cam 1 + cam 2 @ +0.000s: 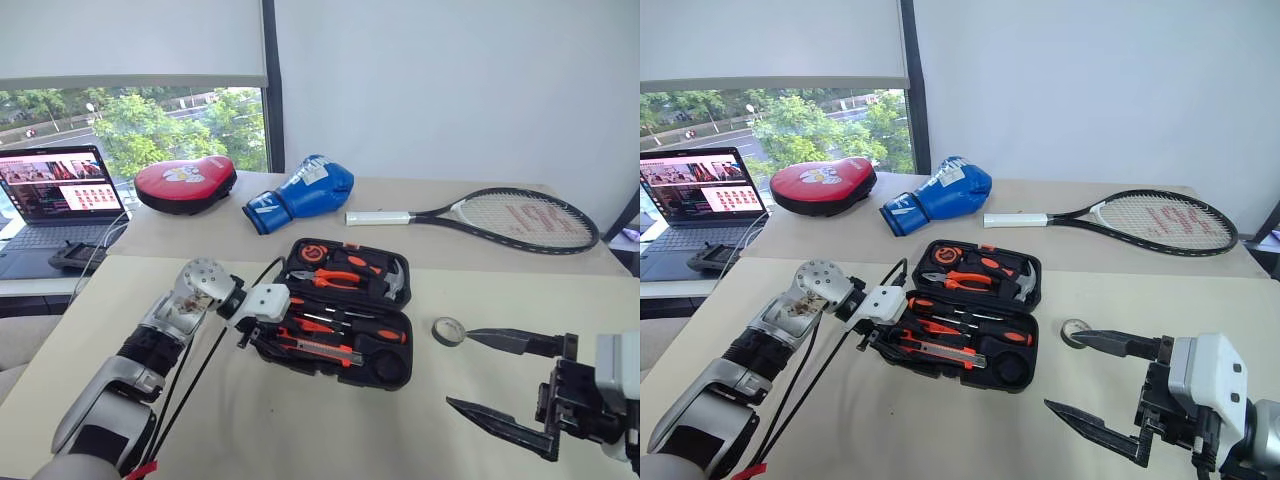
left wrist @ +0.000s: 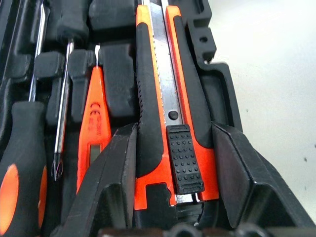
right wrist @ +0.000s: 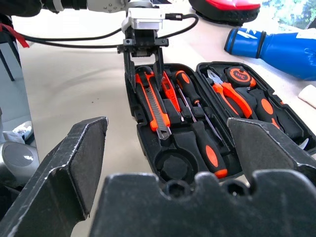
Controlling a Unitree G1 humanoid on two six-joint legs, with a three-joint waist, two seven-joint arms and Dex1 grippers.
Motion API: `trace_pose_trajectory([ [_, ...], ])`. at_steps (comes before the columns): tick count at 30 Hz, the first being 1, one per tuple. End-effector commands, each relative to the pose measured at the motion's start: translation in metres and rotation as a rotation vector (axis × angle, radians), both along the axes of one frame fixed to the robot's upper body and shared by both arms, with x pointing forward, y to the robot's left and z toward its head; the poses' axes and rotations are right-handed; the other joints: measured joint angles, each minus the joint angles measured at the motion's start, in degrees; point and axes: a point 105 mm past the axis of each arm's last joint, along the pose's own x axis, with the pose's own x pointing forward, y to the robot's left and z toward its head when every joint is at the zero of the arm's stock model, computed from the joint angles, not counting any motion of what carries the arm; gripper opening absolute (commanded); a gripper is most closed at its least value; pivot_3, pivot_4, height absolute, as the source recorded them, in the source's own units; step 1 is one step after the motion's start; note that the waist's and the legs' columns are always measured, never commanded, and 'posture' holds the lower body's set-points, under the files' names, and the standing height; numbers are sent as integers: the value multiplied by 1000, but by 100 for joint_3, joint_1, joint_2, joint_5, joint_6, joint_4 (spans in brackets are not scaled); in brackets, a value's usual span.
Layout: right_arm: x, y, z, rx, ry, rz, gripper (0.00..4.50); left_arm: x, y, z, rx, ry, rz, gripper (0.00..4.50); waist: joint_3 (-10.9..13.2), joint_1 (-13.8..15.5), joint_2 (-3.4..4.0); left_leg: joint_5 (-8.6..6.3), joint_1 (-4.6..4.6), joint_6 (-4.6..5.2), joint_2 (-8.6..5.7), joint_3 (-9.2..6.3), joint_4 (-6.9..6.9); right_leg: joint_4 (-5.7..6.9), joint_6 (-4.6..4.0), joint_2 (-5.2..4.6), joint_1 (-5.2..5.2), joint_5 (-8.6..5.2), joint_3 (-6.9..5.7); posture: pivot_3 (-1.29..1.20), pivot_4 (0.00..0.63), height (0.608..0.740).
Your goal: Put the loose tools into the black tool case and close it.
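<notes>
Open black tool case [image 1: 395,375]; left gripper [image 3: 144,74] parted astride slotted utility knife [image 2: 165,103]; right gripper [image 1: 500,385] wide, empty; tape roll [image 1: 448,331] loose; beyond: tennis racket [image 1: 520,218], boxing glove [image 1: 300,192].

Silver-grey jointed left arm [image 1: 150,350], black cables with red tie, white wrist housings, black two-fingered right claw [image 1: 505,375]

We see the utility knife [image 2: 168,98] as matt orange plastic with black rubbery grips and a bare metal blade track. The tool case [image 1: 385,372] looks like dull black moulded plastic, on a smooth matt beige surface [image 1: 300,430].
</notes>
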Motion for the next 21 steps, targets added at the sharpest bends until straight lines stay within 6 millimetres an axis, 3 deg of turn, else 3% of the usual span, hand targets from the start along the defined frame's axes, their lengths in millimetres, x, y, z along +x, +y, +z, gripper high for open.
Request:
trace_pose_trajectory([
  [1,-3,2,4,-13,-26,21,4500,2,-1,43,-198,52,89,4048,0,-5,0,0,-1,0,1,-1,0,0,0,1,-1,0,-1,0,150,740],
  [4,-2,0,4,-18,-30,12,4500,-3,6,70,-368,179,202,4048,0,-23,1,3,-12,-6,5,-4,5,4,3,3,-9,0,-3,0,150,740],
  [6,-2,0,3,-14,-32,10,4500,-1,6,69,-415,227,279,3502,-1,-37,4,16,-10,-27,6,-7,6,5,7,3,-7,-2,-1,0,150,740],
  [10,-2,3,2,-4,-31,9,4500,-5,-1,47,-504,223,419,2143,-2,-41,22,11,35,-22,4,-7,4,2,21,-4,40,-11,2,0,150,740],
  [13,-2,6,3,4,-30,12,4500,-8,-4,20,-520,200,535,1007,1,-35,17,-3,39,-2,2,-15,5,-1,22,-19,53,-11,8,0,150,740],
  [16,-1,8,3,6,-26,15,4500,1,-3,-2,-507,161,676,31,2,21,16,13,38,-35,0,-24,5,-1,20,-29,53,-9,12,0,150,740],
  [21,-1,9,3,-1,-15,25,4500,-11,3,-51,-305,158,733,31,-10,11,35,6,53,-28,3,-33,-6,-4,7,-43,62,-2,13,0,150,740],
])
